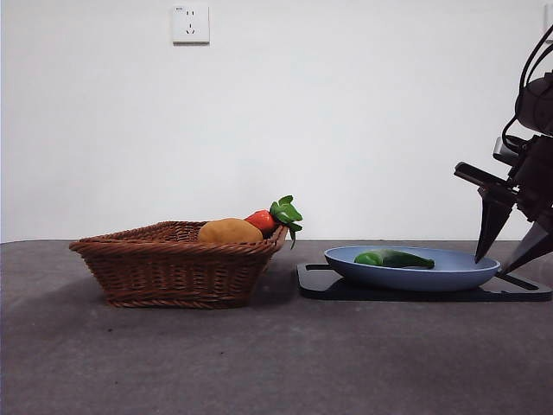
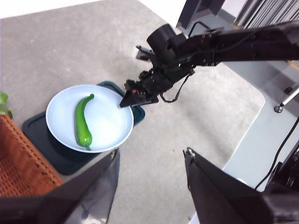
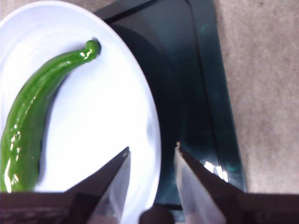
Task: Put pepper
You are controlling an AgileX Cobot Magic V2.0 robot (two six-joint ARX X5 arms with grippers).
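Pepper (image 2: 83, 122): lying flat in the pale blue plate (image 1: 467, 275), curved, glossy, tip pointing away from the basket; nothing is touching it.
Plate: sitting on a dark tray (image 2: 39, 137), just beside the wicker basket (image 1: 173, 272). The tray is probably marking the drop spot, so the pepper looks already delivered.
Right end effector (image 3: 152, 156): hovering above the plate's rim on the side away from the basket, jaws parted a little and gripping nothing. In the front view it is hanging at the right edge, tips pointing down over the rim.
Likely reason: the empty jaws and the small gap between tips and plate are reading as a release just made, or a pick about to begin; I cannot say which.
Left end effector (image 2: 152, 161): waiting high over the tabletop, jaws about half open, holding nothing; looking down on the plate and the other arm.
Basket contents: a tan potato (image 1: 229, 231) and a red vegetable with green leaves (image 1: 272, 218), resting against the rim nearest the plate.
Tabletop (image 1: 276, 363): grey, matte, slightly mottled, giving fair grip.
Room: plain white wall behind, one wall socket (image 1: 190, 23) high up.
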